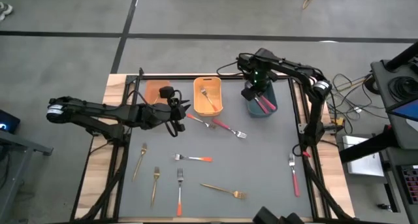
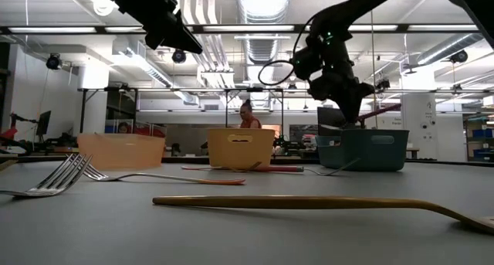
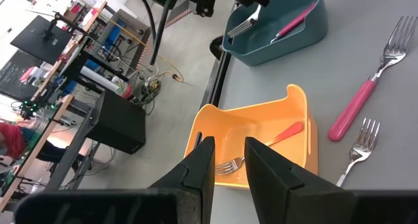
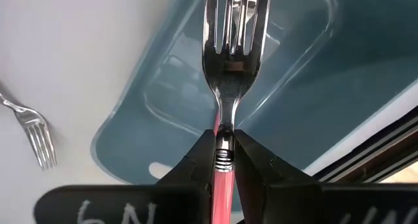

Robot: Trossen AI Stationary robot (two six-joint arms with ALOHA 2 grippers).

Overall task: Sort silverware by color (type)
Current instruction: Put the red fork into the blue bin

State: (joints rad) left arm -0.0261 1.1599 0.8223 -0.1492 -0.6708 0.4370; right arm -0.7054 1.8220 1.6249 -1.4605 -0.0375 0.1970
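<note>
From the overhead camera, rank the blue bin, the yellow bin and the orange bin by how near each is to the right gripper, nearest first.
1. Blue bin: at the table's far right, directly under the right gripper, whose jaws hold a pink-handled fork.
2. Yellow bin: middle of the far edge.
3. Orange bin: farthest, on the left, beside the left gripper.

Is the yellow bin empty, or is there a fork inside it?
Not empty. The yellow bin holds one orange-handled fork, lying on its floor in the left wrist view; the high view shows it too.
</note>
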